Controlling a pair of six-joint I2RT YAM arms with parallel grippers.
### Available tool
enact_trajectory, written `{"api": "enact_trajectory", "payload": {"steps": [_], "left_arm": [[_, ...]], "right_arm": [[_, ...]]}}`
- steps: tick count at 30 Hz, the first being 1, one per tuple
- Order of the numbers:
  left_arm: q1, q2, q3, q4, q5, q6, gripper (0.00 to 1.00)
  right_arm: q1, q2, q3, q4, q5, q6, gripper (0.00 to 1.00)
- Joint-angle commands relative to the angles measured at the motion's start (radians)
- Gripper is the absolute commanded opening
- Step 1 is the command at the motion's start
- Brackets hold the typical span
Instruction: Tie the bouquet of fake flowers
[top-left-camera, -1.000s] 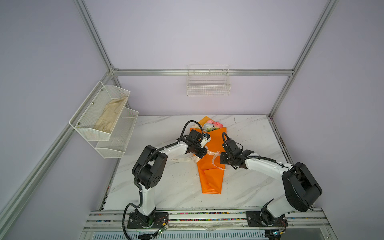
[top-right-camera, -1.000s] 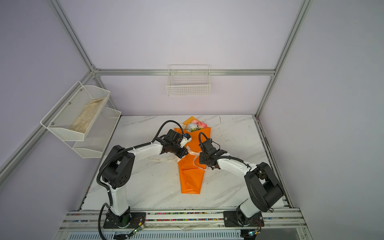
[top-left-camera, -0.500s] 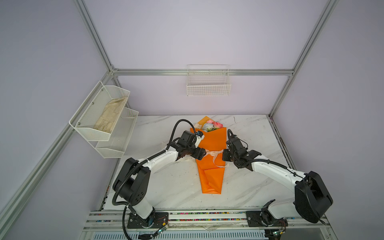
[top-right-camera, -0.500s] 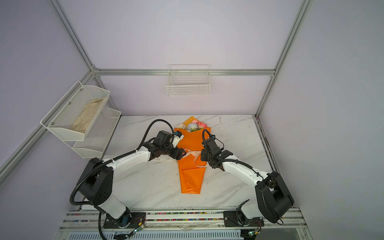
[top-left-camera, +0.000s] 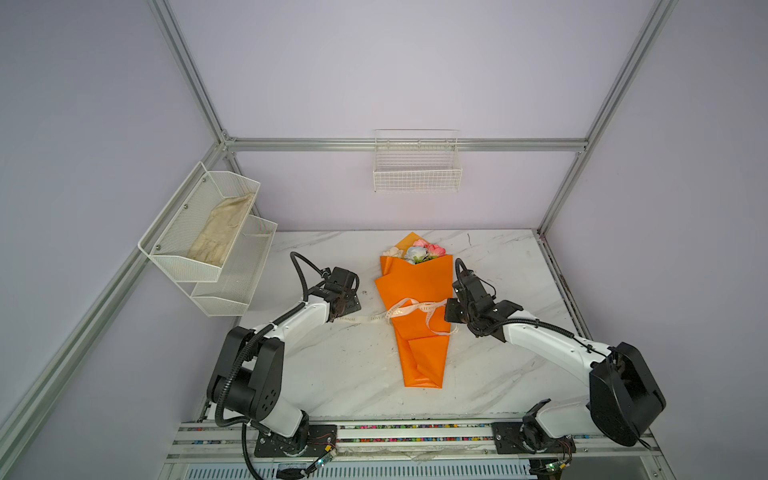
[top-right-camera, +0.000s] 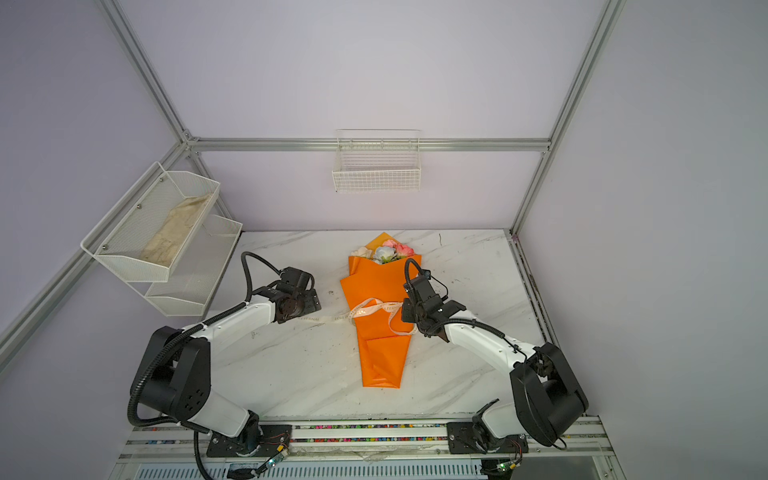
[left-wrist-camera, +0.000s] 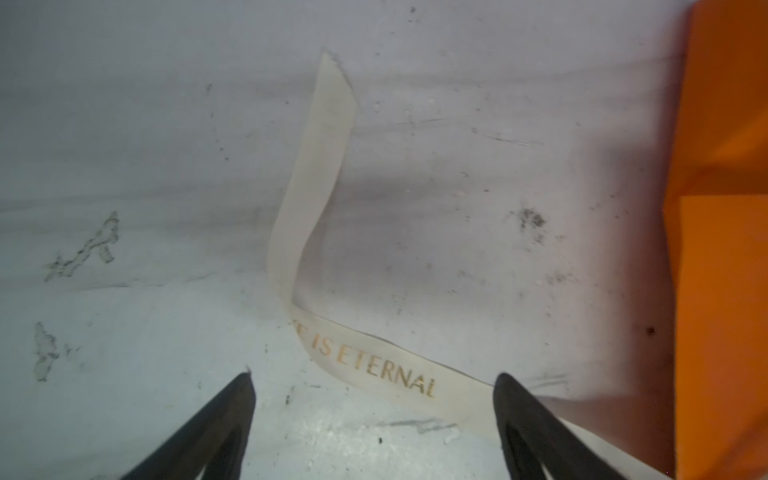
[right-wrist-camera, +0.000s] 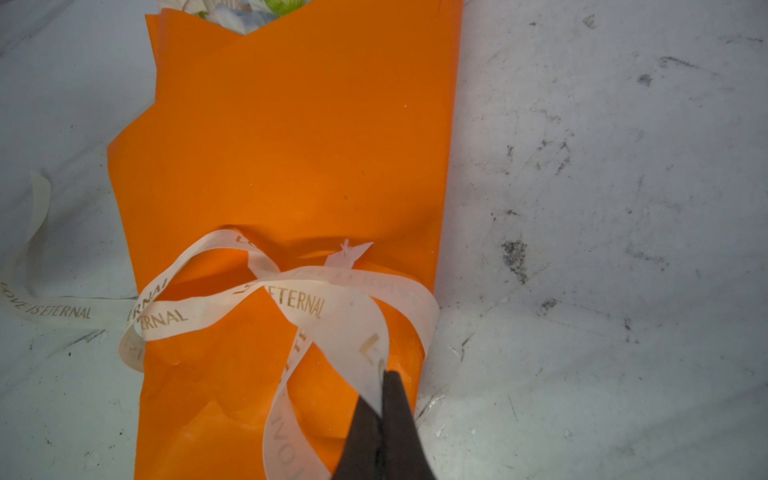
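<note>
Shows bouquet of fake flowers (top-left-camera: 415, 286) flat mid-table, blooms far, stems hidden inside orange paper (right-wrist-camera: 291, 145). Finds left gripper (left-wrist-camera: 374, 374) spread wide over loose cream ribbon (right-wrist-camera: 299, 299) tail; right gripper (right-wrist-camera: 384, 376) pinched on ribbon, knot hard to read.

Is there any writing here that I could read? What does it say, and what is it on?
"LOVE IS ETERNAL": gold capitals, repeated along the cream ribbon looped round the bouquet.
"E IS ETERNAL": the same print, partly cut off by a bend, on the ribbon's loose tail in the left wrist view.
No other readable text shows.
</note>
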Motion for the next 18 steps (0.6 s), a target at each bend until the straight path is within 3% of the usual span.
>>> {"api": "enact_trajectory", "payload": {"steps": [1, 7, 18], "left_arm": [[0.04, 0.054, 0.007, -0.048, -0.059, -0.054, 0.85], [0.049, 0.131, 0.04, -0.044, -0.073, -0.056, 0.77], [0.051, 0.221, 0.05, 0.043, -0.028, -0.041, 0.52]], "right_arm": [[-0.003, -0.014, 0.01, -0.011, 0.003, 0.007, 0.0], [-0.003, -0.013, 0.008, -0.01, 0.007, 0.012, 0.0], [-0.003, 0.005, 0.009, -0.012, 0.015, 0.007, 0.0]]}}
